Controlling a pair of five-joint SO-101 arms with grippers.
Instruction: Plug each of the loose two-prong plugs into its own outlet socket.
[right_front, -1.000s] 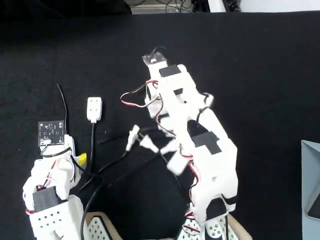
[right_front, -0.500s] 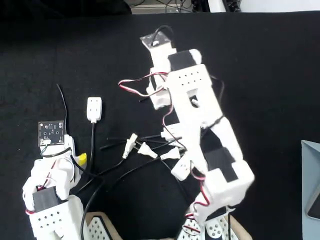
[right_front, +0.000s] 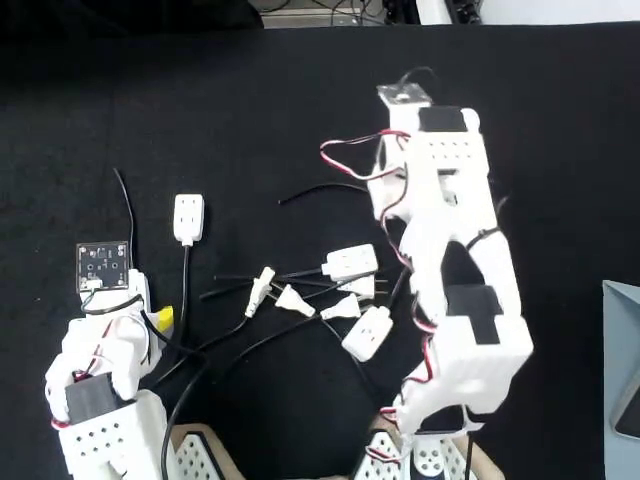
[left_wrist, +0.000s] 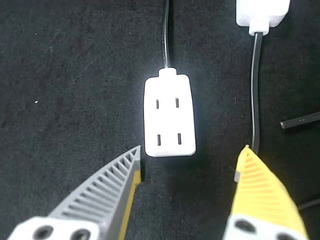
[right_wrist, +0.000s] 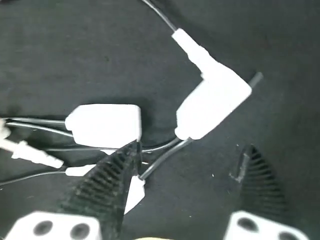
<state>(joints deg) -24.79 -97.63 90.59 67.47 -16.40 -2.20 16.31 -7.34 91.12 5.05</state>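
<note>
The right claw (right_wrist: 190, 149) has swung aside from two sockets (right_front: 350, 263) (right_front: 367, 332); it and the left claw (left_wrist: 191, 149) gape, released.

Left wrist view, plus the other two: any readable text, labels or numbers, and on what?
None readable.
The outlet block shows four slots and no print.
The angled plug is plain white, with no marks visible.
The small dark board in the high view carries pale dots, too small to read as text.
</note>
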